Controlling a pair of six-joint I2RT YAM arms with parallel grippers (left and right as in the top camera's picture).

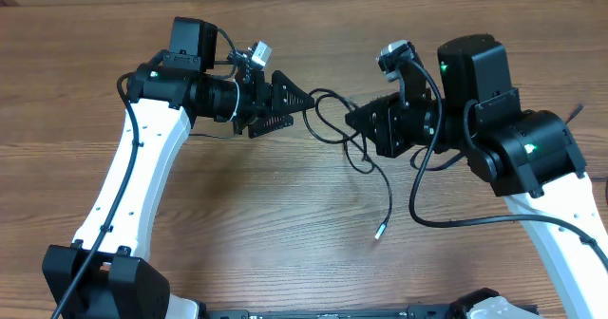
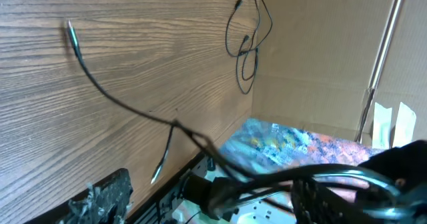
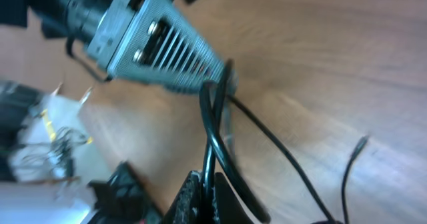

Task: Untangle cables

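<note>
Thin black cables (image 1: 372, 163) loop in the air above the wooden table between my two grippers, and one plug end (image 1: 380, 231) hangs toward the front. My right gripper (image 1: 353, 120) is shut on one cable (image 3: 212, 134), which rises from its closed fingers (image 3: 200, 197) in a loop. The loop's top rests by the ribbed fingertip of my left gripper (image 1: 302, 110), which stands open. In the left wrist view one finger pad (image 2: 103, 197) shows at lower left. A cable (image 2: 113, 97) with a plug (image 2: 71, 29) hangs above the table there. I cannot tell if the loop lies inside the left jaws.
Another small tangle of black cable (image 2: 247, 47) lies farther off on the table, near a cardboard wall (image 2: 320, 57). A colourful patterned sheet (image 2: 287, 144) sits beyond the table edge. The right arm's own thick wire (image 1: 418, 200) hangs over the table.
</note>
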